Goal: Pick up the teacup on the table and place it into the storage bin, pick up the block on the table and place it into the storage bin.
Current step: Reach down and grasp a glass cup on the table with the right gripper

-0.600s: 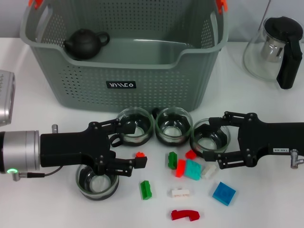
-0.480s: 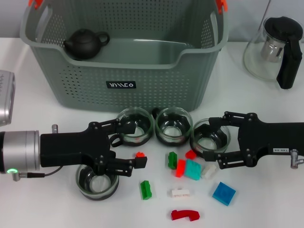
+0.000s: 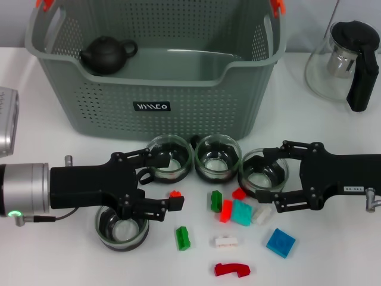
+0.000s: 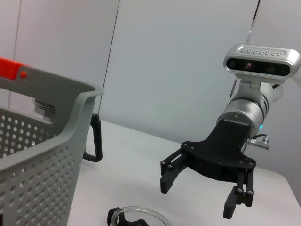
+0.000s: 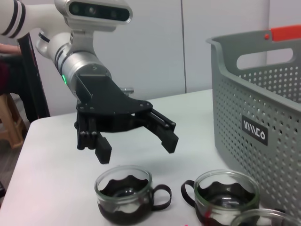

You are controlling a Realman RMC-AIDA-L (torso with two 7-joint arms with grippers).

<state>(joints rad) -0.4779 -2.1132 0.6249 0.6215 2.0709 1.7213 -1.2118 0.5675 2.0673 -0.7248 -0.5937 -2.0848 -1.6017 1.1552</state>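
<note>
Left pincer (image 3: pixel 167 182) spread by near-left cup (image 3: pixel 121 227) | right pincer (image 3: pixel 266 179) spread around right cup (image 3: pixel 262 171) | bin (image 3: pixel 155 71) holds only a teapot (image 3: pixel 107 54); you've all cups, blocks left.

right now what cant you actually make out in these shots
- Teacup under the left gripper, head view: the arm covers its far rim.
- Teacup between the open fingers of the right gripper, head view: contact cannot be judged from above.
- Storage bin, head view: top edge cuts off its back wall; the near wall hides the front floor.
- Glass pitcher, left wrist view: the bin hides part of it.
</note>
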